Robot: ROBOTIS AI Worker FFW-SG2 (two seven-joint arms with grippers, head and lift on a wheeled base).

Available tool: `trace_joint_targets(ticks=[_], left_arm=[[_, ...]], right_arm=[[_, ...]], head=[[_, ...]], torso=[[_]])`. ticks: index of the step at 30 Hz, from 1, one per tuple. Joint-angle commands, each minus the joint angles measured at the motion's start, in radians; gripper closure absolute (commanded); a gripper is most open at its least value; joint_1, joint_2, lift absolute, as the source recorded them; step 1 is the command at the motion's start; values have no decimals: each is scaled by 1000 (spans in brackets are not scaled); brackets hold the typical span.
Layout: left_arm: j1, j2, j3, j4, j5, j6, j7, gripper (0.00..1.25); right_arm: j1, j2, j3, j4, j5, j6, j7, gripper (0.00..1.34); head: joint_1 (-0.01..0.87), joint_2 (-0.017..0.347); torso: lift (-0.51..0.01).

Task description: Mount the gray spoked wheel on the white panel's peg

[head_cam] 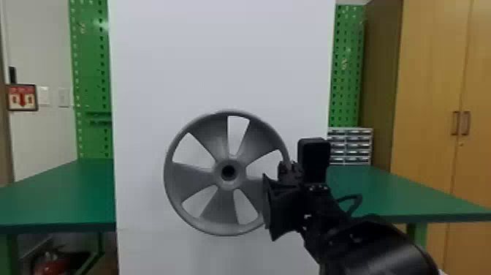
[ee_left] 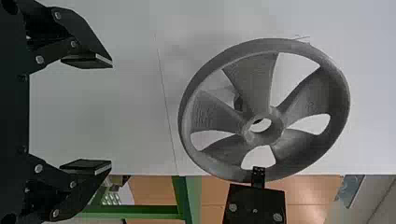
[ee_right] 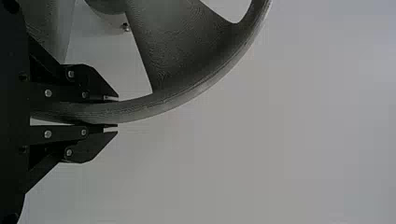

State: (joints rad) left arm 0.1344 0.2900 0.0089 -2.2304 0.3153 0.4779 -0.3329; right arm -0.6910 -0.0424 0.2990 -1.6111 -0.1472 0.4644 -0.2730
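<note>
In the head view my right gripper [head_cam: 283,172] is at the right rim of the gray spoked wheel [head_cam: 229,123], which it holds upright before the white panel [head_cam: 219,55]. In the right wrist view the right gripper [ee_right: 112,112] is shut on the rim of the wheel [ee_right: 163,105]; a small metal tip [ee_right: 125,27] shows beside the hub, against the panel [ee_right: 303,140]. My left gripper [ee_left: 111,114] stands open and apart from the wheel [ee_left: 343,100] in the left wrist view. A dark part behind the spokes there is partly hidden.
Green tables stand on both sides of the panel, at left [head_cam: 65,193] and right [head_cam: 387,190]. A small drawer unit [head_cam: 350,146] sits on the right one, near a wooden cabinet [head_cam: 431,91]. Green pegboards [head_cam: 89,73] flank the panel.
</note>
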Motion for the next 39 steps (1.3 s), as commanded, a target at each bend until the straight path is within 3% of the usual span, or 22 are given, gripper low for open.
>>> trace_joint_targets(ticks=[1,39], left_arm=[[-1,1,-1,0,1,-1,2,483],[-2,1,-4,0,2,-1,5,486]], right_arm=[[-5,4,-1,13,0,-4,0,1214],[-30,1,6,102,3,-93,-2,1214]], head=[[123,-8],[123,-8]], torso=[[-400],[-400]])
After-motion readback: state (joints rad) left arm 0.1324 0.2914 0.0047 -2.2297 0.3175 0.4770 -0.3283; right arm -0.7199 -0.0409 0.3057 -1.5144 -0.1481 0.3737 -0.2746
